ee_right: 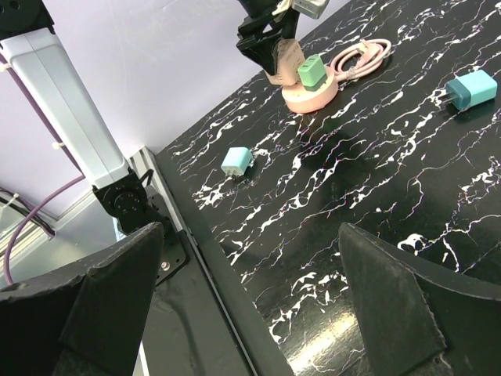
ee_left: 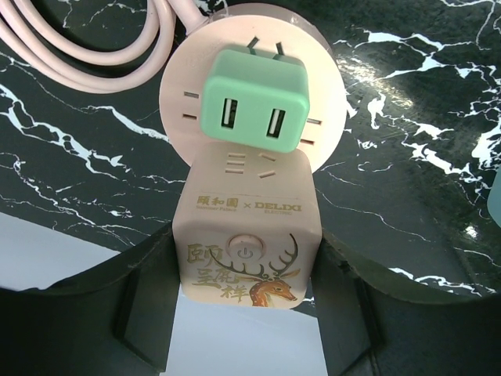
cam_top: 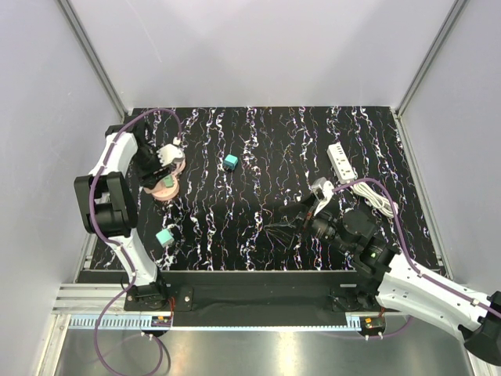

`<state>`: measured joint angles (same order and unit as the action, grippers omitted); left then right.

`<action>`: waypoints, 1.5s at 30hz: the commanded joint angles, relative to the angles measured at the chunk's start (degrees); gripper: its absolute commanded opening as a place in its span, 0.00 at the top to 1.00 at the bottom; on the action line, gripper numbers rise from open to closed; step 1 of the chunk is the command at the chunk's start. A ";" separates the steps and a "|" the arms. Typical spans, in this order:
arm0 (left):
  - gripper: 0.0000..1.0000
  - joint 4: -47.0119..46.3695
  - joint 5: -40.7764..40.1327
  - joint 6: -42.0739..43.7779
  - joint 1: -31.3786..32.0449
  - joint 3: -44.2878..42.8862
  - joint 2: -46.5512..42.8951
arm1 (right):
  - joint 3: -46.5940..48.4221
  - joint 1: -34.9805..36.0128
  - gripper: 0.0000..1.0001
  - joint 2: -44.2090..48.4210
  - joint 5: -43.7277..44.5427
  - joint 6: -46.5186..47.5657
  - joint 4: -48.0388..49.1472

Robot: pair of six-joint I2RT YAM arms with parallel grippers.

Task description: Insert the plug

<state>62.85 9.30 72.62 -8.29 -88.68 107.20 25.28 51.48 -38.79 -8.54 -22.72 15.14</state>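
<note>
By the left edge of the desk (cam_top: 274,141), the left claw (ee_left: 244,313) is clamped on a pink socket block (ee_left: 249,235), a dark finger pressed to each side. The block rises from a round pink base (ee_left: 176,102). A green charger (ee_left: 254,98) is plugged into that base, its prongs hidden in the slots. Nearer the front-left corner a pale cube (cam_top: 164,236) lies on its own.

Towards the far edge, left of the middle, sits the plug (cam_top: 230,162), small and teal-blue. It lies loose on the desk with nothing touching it. Right of the middle the right claw (ee_right: 250,298) hangs well above the desk with its fingers spread wide and nothing between them, well apart from the plug. A white power strip (cam_top: 342,160) lies by the right edge.

To my eye the step in hand is picking up the plug, and it probably falls to the free right claw. It should settle squarely over the plug, close on two flat faces and leave the pronged end clear. A crooked grip would make lining the prongs up with the slots awkward. The left claw does best by holding the socket block steady.
</note>
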 commanded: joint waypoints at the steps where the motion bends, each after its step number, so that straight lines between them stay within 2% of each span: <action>1: 1.00 -4.22 1.23 -0.64 -1.55 0.09 -1.99 | 0.65 0.72 0.00 -0.33 0.80 0.84 3.06; 12: 1.00 -3.88 0.19 -2.39 -1.02 -0.26 -3.57 | 0.74 0.99 0.00 -1.64 0.54 0.84 4.11; 18: 1.00 -1.78 1.25 -8.62 0.64 -2.54 -3.67 | 0.21 0.99 0.00 -1.73 1.06 0.83 5.17; 22: 1.00 0.69 -0.95 -10.92 2.49 -5.71 -2.43 | 0.56 0.99 0.00 -1.91 0.89 0.92 4.64; 33: 1.00 -0.09 -0.41 -8.29 0.12 -2.46 -1.73 | 0.39 0.99 0.00 -2.17 0.89 0.75 4.73; 45: 1.00 -1.06 0.99 -8.90 0.56 -0.26 -0.67 | 0.30 0.99 0.00 -1.91 1.50 0.92 4.64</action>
<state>62.78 9.19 63.35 -7.94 -89.80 107.33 25.26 51.77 -41.04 -8.43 -22.72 16.88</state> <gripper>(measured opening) 0.627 0.994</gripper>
